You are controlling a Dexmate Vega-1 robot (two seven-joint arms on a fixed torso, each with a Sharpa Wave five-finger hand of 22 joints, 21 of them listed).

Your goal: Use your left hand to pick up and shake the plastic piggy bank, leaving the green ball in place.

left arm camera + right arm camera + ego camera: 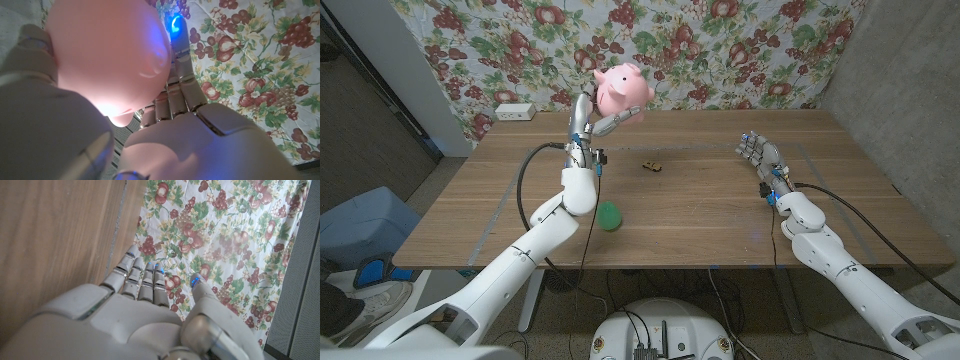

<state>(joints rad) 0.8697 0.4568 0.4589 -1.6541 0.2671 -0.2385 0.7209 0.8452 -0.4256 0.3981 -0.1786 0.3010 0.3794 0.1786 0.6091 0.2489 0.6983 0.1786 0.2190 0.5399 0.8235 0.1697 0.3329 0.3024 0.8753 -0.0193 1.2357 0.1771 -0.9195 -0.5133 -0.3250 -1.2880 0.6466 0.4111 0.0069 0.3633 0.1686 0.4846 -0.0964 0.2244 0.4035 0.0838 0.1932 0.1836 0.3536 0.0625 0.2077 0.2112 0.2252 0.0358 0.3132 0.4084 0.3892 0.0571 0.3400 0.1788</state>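
The pink plastic piggy bank point(621, 90) is up in the air above the table's far left part, gripped by my left hand point(590, 122). In the left wrist view the piggy bank point(107, 55) looms large and pink against my left hand point(180, 100), whose fingers reach up beside it. The green ball point(609, 216) lies on the wooden table point(700, 235) near the front, just right of my left forearm. My right hand point(757, 155) hovers part open above the right side of the table, fingers apart point(145, 277), holding nothing.
A small dark object point(651, 165) lies mid-table. A white box point(514, 111) sits at the far left corner. A floral cloth point(720, 40) hangs behind the table. A blue bin point(365, 225) stands on the floor at left.
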